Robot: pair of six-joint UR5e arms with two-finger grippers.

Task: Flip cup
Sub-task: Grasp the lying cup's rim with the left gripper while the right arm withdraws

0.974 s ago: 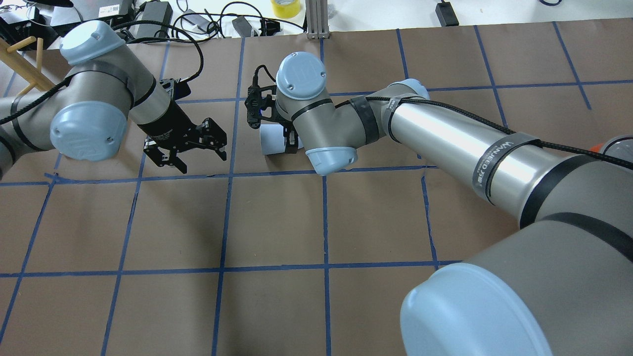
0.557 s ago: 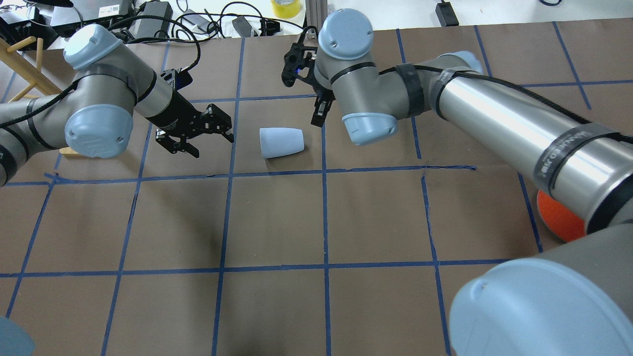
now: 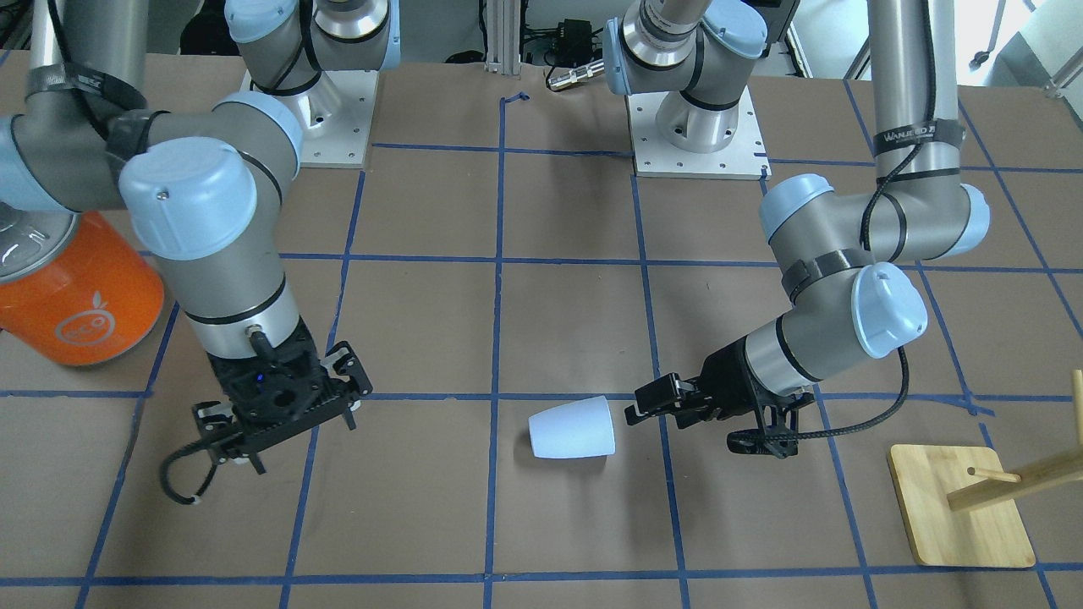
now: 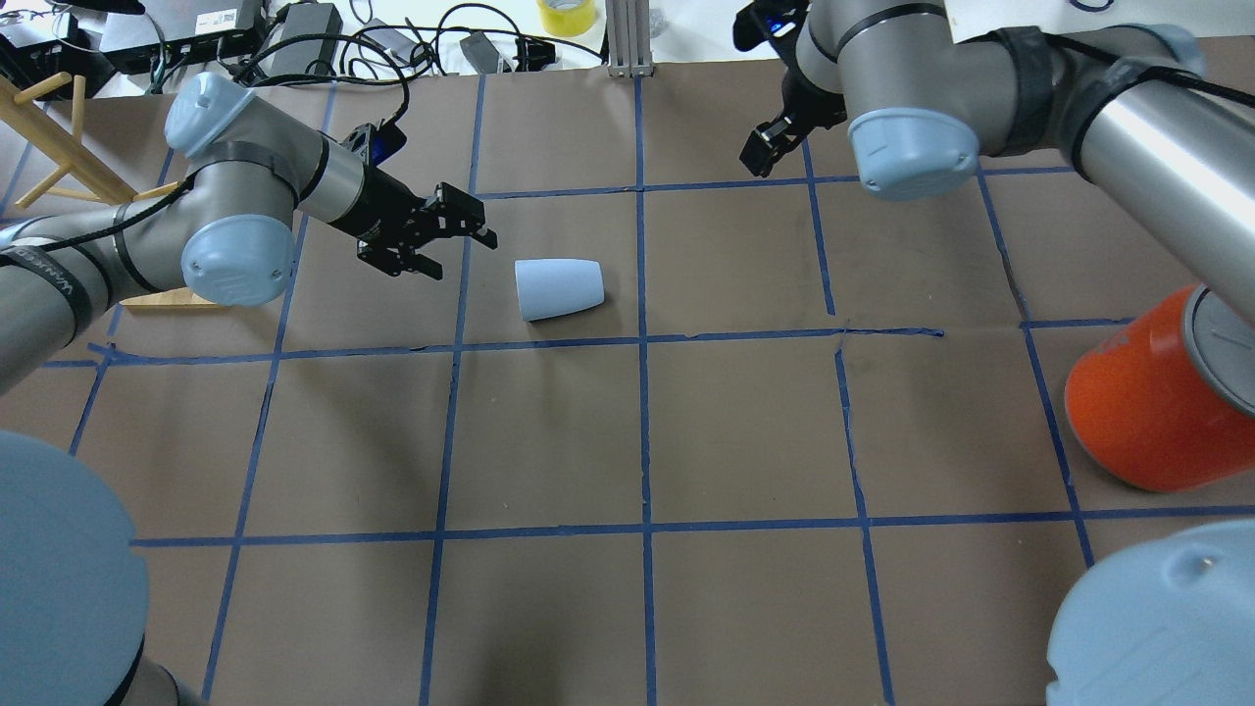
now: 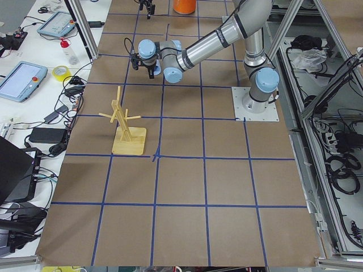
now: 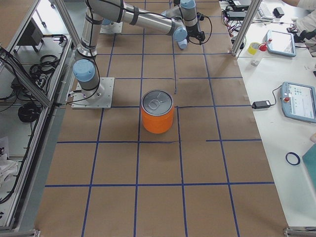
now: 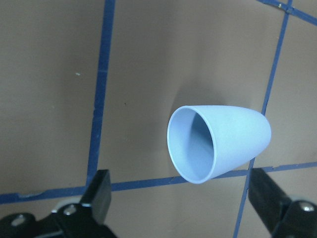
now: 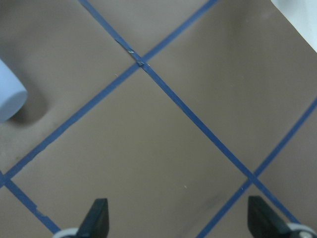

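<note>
cup [image 7: 218, 144] lying sideways, interior seen only from left wrist, left tool [image 4: 461, 253] and right tool [image 8: 178, 218] released

brown paper table [image 4: 549, 431] gridded with blue tape [image 4: 644, 431]; white side bench [image 6: 281, 138] holding tablets [image 6: 298, 101]

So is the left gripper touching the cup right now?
Apart. The overhead view shows bare table between the left gripper and the cup, which lies on its side; the jaws stand open, short of its rim.
</note>
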